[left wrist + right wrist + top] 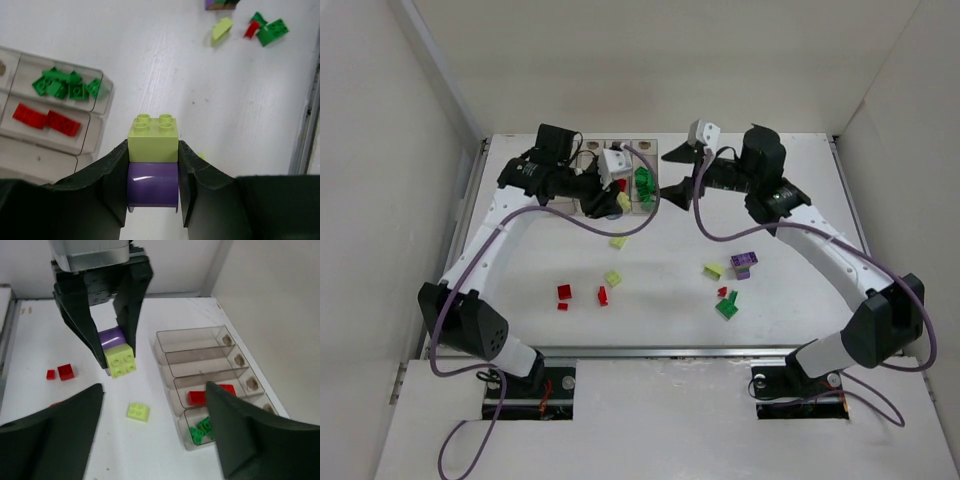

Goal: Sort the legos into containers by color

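Left gripper [153, 150] clamped on a stacked pair [153, 162], yellow-green on purple, held just beside the containers [190, 330]. Right gripper [154, 387] spread wide, empty. Green pieces [201, 429] and red pieces [197, 397] binned; two left bins look empty. Loose legos [613, 278] lie nearer. Judged under half done.

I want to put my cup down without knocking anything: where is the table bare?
Bare table lies mid-table, between the red bricks and the mixed brick cluster; the far right corner too. Crowded: around the containers, where the left gripper, holding a brick stack, meets the open right gripper.
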Controlling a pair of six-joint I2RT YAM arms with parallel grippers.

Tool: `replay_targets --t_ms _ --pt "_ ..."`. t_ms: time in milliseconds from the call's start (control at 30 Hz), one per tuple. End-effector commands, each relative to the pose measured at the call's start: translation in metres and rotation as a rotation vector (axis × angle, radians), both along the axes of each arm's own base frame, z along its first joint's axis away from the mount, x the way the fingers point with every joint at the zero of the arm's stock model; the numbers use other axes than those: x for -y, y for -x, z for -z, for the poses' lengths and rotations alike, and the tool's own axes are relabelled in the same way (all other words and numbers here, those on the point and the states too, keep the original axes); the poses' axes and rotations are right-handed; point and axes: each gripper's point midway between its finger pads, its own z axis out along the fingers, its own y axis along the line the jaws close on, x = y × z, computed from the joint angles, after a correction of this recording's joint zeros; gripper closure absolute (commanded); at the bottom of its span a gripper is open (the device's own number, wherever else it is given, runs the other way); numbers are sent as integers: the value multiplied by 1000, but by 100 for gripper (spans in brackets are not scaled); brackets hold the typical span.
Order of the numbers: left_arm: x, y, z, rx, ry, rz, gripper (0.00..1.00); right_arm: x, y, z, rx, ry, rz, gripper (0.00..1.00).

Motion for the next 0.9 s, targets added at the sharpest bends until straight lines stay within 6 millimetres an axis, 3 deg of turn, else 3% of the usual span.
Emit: replay_targets --t_ms 0,267,433,767,867 --pt "18 38 -51 141 79 169 100 -19 29 7 124 34 -145 20" --pt "40 59 -75 210 118 222 100 -29 46 17 148 62 -216 38" --pt "47 56 -78 228 129 214 100 -48 66 23 115 64 -326 41" --pt "44 55 -64 218 101 187 100 -54 75 19 115 59 -366 41" --pt "42 56 -62 219 94 180 100 -54 71 20 115 62 -348 45"
